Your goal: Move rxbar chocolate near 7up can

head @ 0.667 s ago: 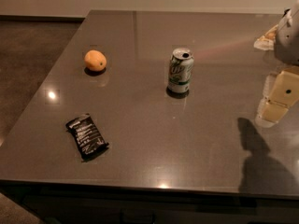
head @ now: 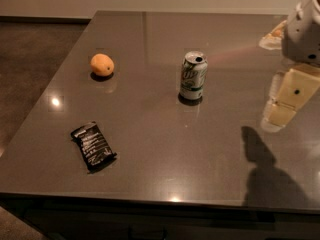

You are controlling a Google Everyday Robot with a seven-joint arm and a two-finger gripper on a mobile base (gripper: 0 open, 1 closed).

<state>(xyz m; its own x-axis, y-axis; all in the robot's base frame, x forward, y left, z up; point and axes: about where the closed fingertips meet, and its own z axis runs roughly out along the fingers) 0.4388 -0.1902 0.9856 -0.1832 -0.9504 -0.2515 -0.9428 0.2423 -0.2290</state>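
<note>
Rxbar [head: 93, 145]: black foil wrapper, rows of white text, face up. It lies flat on the worktop [head: 165, 179] at front-left. Its long axis runs diagonally, far end pointing left, near end right.

Can [head: 193, 76]: silver and green, white label, green logo, silver top with the opening visible. It stands upright near the worktop's middle.

Bar and can are well apart, not touching; the bar sits left of the can and nearer the front edge.

Hand [head: 280, 115]: over the worktop's right edge, right of the can, clear of both.
</note>
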